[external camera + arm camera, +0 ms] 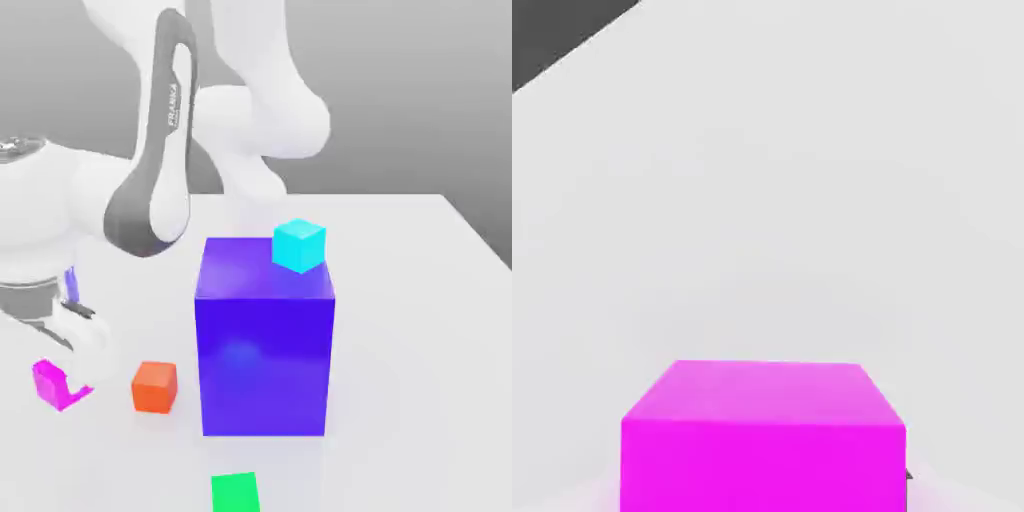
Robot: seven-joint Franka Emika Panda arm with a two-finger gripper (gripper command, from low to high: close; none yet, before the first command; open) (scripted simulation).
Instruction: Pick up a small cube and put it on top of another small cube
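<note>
Item: gripper [68, 385], fingers pinched onto the magenta cube [52, 384] at the exterior view's left. Green cube [235, 493] lies well apart, near the blue-violet block [265, 350].

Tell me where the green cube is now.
In the exterior view the green cube lies on the white table at the bottom edge, in front of the big blue block, apart from it.

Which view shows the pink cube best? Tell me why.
The hand view: the pink cube sits close and unobstructed, its top and one side plain. In the exterior view it looks small near the picture's left edge, partly covered by the hand.
</note>
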